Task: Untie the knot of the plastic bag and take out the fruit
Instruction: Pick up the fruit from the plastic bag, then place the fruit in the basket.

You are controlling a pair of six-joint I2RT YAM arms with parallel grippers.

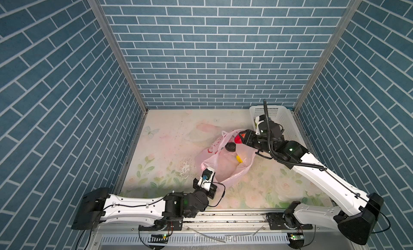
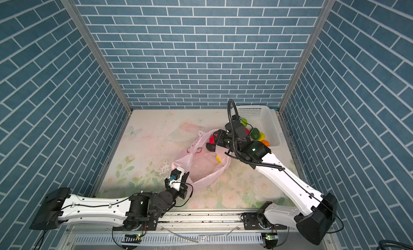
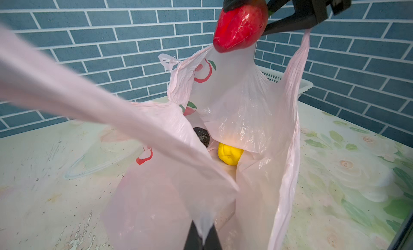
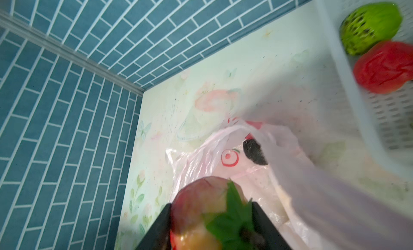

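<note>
We've got the plastic bag [image 3: 245, 108] open mid-table, L gripper [image 3: 203, 235] pinched on its rim. R gripper [image 4: 211, 206] clamps a strawberry [image 3: 240, 27] just above it. Some fruit's in the white basket [image 1: 268, 108]; avocado [image 3: 201, 136] & yellow fruit [image 3: 230, 156] left inside.

The plastic bag [image 3: 245, 108]: translucent pale pink, printed with red fruit outlines and small green leaves. The strawberry [image 3: 240, 25]: glossy red; my right wrist view adds a green leaf cap. Within the pink film I read a black, speckled avocado [image 3: 201, 136] and a bright yellow fruit [image 3: 230, 153]. The basket [image 2: 266, 123]: white, perforated, showing a green fruit [image 4: 368, 29] with dark spots, a red fruit [image 4: 384, 68] and an orange fruit [image 2: 265, 143]. The table [image 1: 161, 152]: cream, with pink roses and green leaves. The walls [image 1: 212, 47]: blue brick, white joints.
</note>
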